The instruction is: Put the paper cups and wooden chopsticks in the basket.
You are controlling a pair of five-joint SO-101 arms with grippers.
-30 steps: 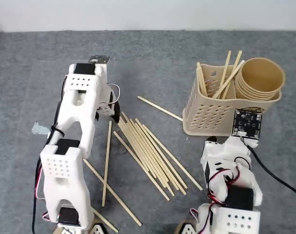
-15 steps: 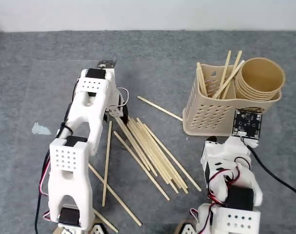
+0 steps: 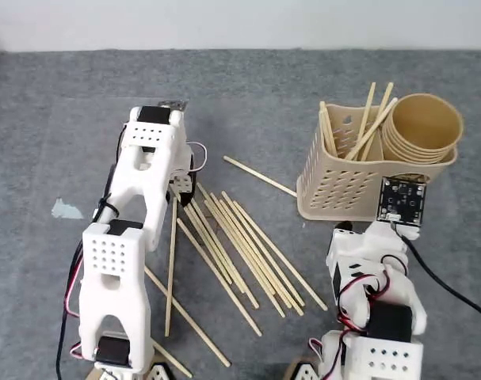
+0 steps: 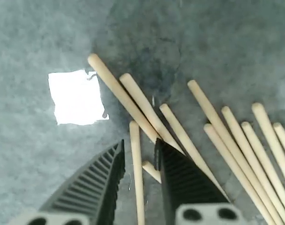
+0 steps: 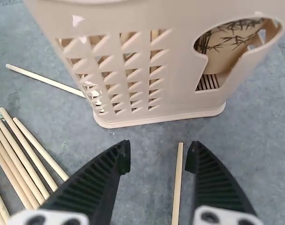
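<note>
- Paper cups [image 3: 424, 131] already stacked inside the basket [image 3: 339, 186], beside a few upright chopsticks [image 3: 365, 119]; so, by judgement, only the chopstick part of the task left to do.
- Many loose chopsticks [image 3: 240, 245] lying on the grey table [image 3: 58, 95] as a fan between the 2 arms, apart from the basket.
- 1 single chopstick [image 3: 260, 176] lying nearer, with its end just beside the basket wall.
- Left gripper [image 4: 138, 146] low over the far end of the fan, jaws a little apart and not clamped on anything, with 1 thin stick [image 4: 135, 178] passing between them; close by, a white patch [image 4: 76, 96] on the table.
- Right gripper [image 5: 158, 149] just in front of the basket, jaws wide apart and holding nothing, with 1 stray stick [image 5: 178, 180] on the table between them.
- Step in hand, most likely: taking the thin stick with the left gripper.
- For the next move: lower to straddle the thin stick fully, close firmly near its end, lift clear of the fan, then carry over to the basket opening and release there, tip down.
- To mind: a round and slender stick, easy to roll or to slip out of the jaws; neighbours lying very near, easy to drag along or to pinch 2 at once.
</note>
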